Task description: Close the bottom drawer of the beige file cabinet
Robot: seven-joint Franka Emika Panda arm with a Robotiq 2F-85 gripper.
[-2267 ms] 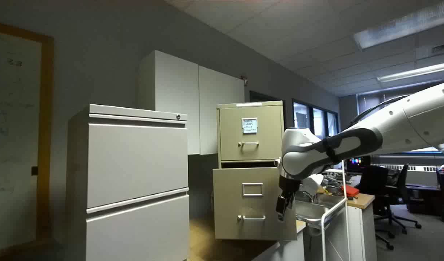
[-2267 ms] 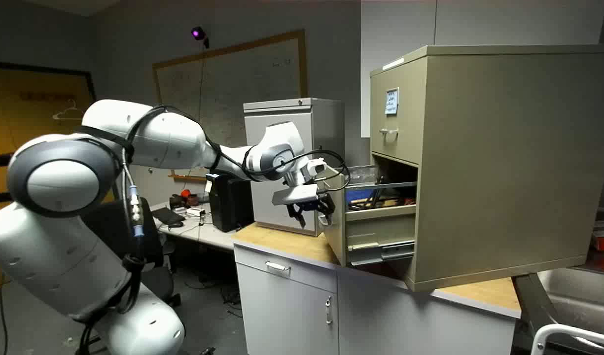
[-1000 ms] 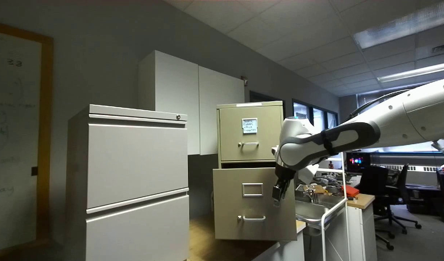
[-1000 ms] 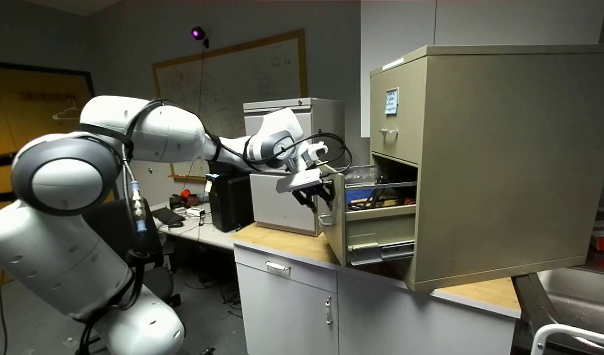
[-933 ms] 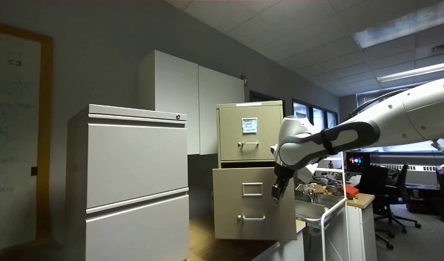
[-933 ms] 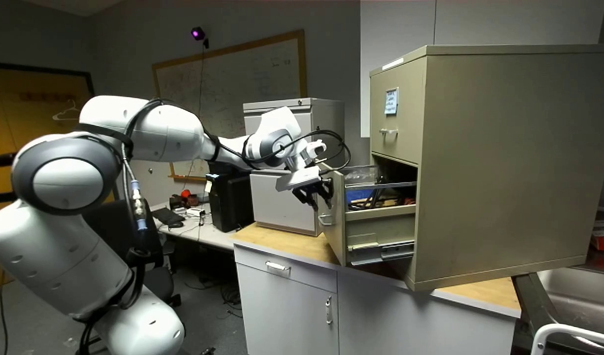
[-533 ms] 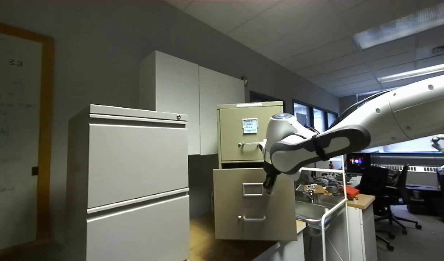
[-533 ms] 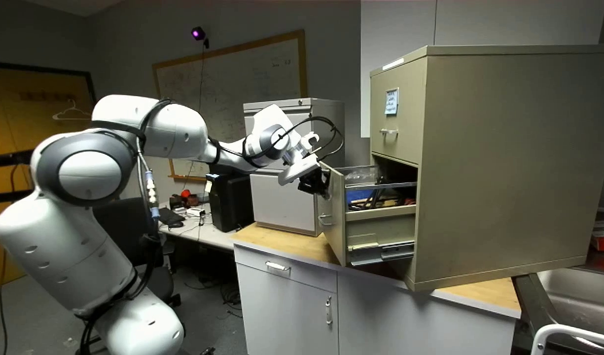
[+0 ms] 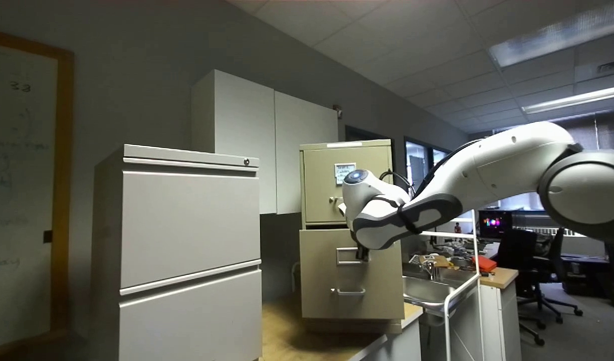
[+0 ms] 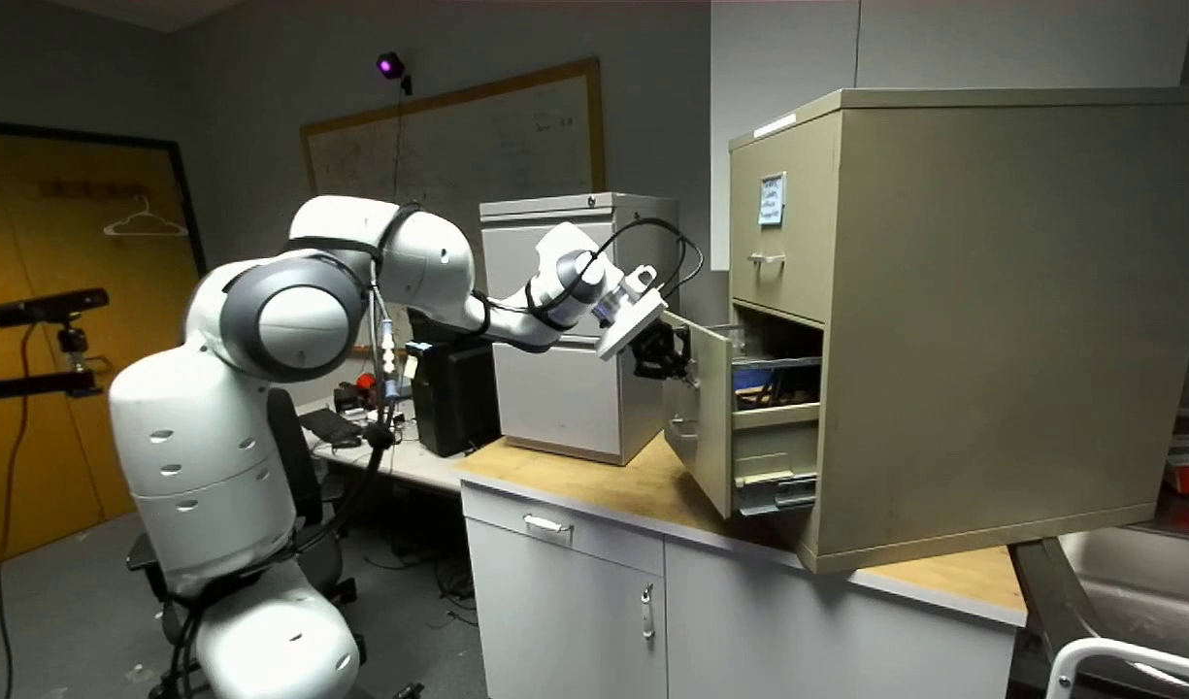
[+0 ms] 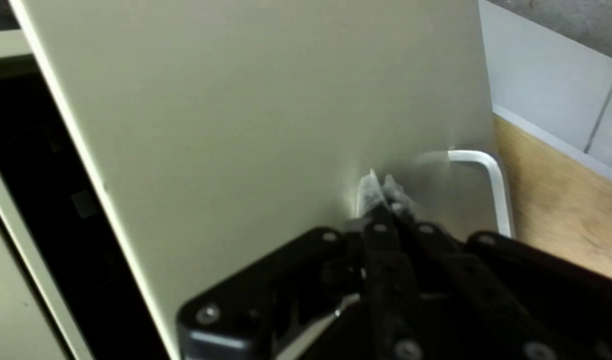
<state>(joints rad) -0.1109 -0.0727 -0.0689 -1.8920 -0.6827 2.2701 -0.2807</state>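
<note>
The bottom drawer (image 10: pixel 706 427) stands partly out of the beige cabinet (image 10: pixel 992 320), over the surface (image 10: pixel 555 474) near its front edge. The fingers (image 11: pixel 369 196) are together, tips against the drawer's front, above its handle (image 11: pixel 470 156).

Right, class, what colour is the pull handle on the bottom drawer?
Pale silver. The pull handle on the bottom drawer shows best in the wrist view.

Panda arm (image 10: pixel 198 456): white, glossy, rounded segments, small oval recesses (image 10: pixel 170 470); grey ring (image 10: pixel 238 330) around a round white joint cap (image 10: pixel 305 327). Bluish disc (image 9: pixel 356 175) atop the wrist (image 9: pixel 358 200). Black straps (image 10: pixel 334 244), black cables (image 10: pixel 379 436); inline connector (image 10: pixel 388 351) pale and blue. Robotiq gripper (image 11: pixel 379 186): black angular links (image 11: pixel 256 274), silver screws (image 11: pixel 208 314), whitish, ragged-pointed fingertips (image 11: pixel 368 195).
</note>
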